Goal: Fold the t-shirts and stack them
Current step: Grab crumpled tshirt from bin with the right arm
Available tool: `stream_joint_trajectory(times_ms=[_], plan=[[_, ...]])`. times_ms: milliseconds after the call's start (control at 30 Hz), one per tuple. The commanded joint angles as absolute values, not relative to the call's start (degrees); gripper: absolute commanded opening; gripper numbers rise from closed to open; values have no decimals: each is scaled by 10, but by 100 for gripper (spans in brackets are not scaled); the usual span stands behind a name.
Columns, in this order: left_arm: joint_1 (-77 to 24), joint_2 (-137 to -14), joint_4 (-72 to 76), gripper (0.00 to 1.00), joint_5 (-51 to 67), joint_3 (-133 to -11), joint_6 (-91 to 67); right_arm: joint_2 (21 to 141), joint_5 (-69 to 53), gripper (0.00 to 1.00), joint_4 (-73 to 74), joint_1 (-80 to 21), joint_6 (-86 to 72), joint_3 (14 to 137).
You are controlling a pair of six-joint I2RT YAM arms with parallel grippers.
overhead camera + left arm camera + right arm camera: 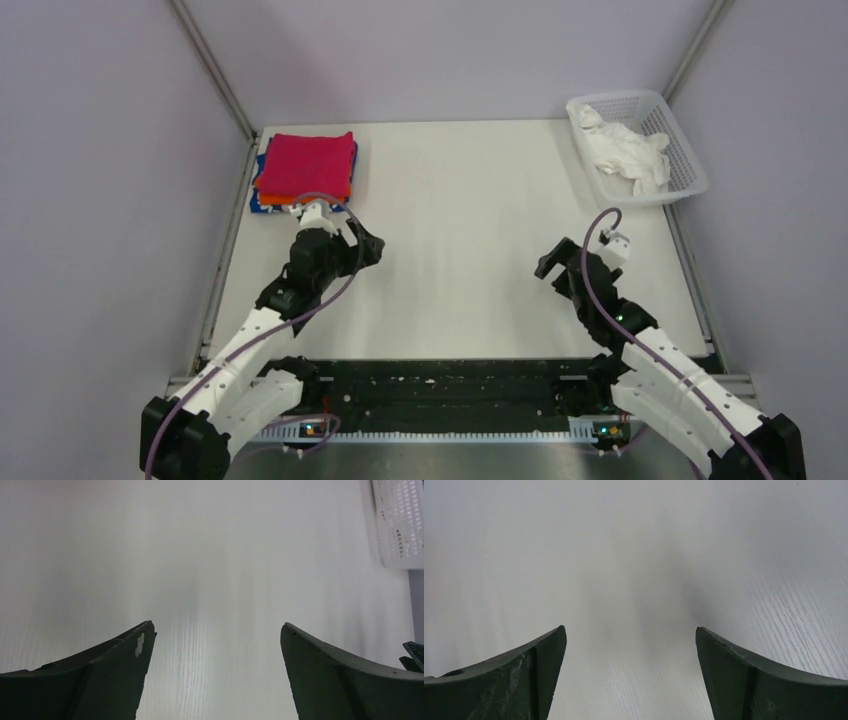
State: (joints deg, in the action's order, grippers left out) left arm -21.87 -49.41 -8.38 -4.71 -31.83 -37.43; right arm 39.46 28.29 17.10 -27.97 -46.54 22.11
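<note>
Jaws wide, clear of t-shirts (pixel 305 165)

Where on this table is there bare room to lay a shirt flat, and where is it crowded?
Widest bare patch: the table middle, between the left gripper and right gripper. Also free: the far strip between the folded stack and the basket. Crowded: both far corners, where stack and basket sit.

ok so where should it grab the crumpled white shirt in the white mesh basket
Probably best to pinch a raised fold near the middle of the crumpled white shirt, coming straight down from above. The walls of the white mesh basket ring it on every side, and the cloth lies bunched, with no flat edge showing.
</note>
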Motion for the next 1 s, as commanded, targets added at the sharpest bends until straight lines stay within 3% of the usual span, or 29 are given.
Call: stream_joint_trajectory(times_ms=[0,233,467,967], plan=[[-220,-498,-44,99,-52,-333,-374,405,276,99,134,-276,-447,247],[-220,-519,-21,99,-63,-347,-364,506,264,99,94,-263,-376,371],[-220,-546,-20,99,-94,-369,-345,666,248,99,78,-101,-310,572],[-219,-639,-16,99,-113,-409,-331,1192,136,98,194,86,-332,1061]])
